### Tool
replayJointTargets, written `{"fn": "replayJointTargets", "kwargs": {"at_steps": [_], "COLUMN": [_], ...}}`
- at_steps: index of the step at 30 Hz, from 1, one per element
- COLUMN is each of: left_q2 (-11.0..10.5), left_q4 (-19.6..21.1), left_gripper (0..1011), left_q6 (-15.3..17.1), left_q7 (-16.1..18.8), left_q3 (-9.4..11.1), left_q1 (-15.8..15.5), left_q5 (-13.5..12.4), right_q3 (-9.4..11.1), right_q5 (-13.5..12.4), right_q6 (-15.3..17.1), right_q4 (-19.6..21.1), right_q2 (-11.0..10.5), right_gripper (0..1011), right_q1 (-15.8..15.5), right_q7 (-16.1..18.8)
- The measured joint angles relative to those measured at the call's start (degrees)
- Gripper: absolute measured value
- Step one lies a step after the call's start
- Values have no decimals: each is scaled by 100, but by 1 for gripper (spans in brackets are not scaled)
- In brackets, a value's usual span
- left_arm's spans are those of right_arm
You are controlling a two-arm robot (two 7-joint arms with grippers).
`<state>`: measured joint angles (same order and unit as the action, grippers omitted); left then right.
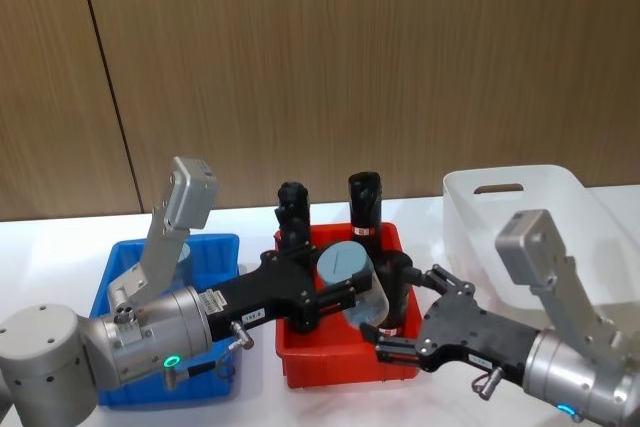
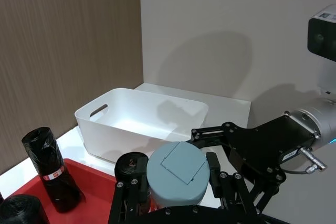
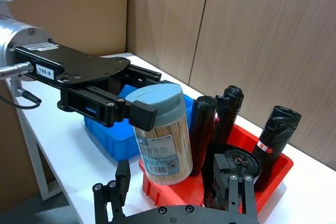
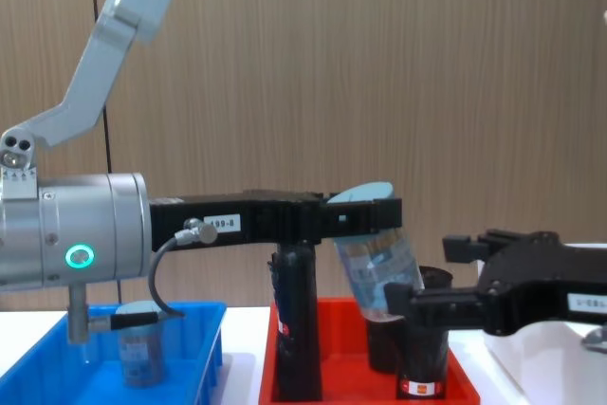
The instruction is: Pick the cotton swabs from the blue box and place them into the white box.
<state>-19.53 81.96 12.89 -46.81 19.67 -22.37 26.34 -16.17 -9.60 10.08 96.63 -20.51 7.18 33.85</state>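
Blue-grey-lidded toothpick jar [image 1: 347,265] at centre of head view, tilted, in air over red tray [image 1: 330,367]. Left gripper [image 1: 335,279] fingers pinching jar at lid level. Right gripper [image 1: 412,312] at lower right, fingers spread, just beside jar body; contact unclear. Judged step: transfer toward white box [image 1: 470,212], right of frame. Hold pinch firm; carry jar above black rolls [image 1: 363,197]; release only once second grip is secure or jar is over box.

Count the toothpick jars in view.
2. One jar is held in the left hand over the red tray; another jar stands in the blue box. More could be hidden behind the left arm.
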Motion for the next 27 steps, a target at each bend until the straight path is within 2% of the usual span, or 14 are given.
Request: {"fn": "replayJointTargets", "kwargs": {"at_steps": [20, 23, 27], "left_q2": [0, 0, 0], "left_q4": [0, 0, 0], "left_gripper": [669, 669, 669], "left_q6": [0, 0, 0], "left_q7": [1, 0, 1], "left_q3": [0, 0, 0], "left_q1": [0, 0, 0], "left_q5": [0, 0, 0], "right_q3": [-242, -260, -286], "right_q5": [335, 359, 375], "right_q6": [149, 168, 192], "right_q4": [-448, -482, -522], "right_q2": [359, 389, 429], "right_gripper": [996, 963, 838], "right_q1": [449, 491, 550], "right_q7": [126, 127, 128]}}
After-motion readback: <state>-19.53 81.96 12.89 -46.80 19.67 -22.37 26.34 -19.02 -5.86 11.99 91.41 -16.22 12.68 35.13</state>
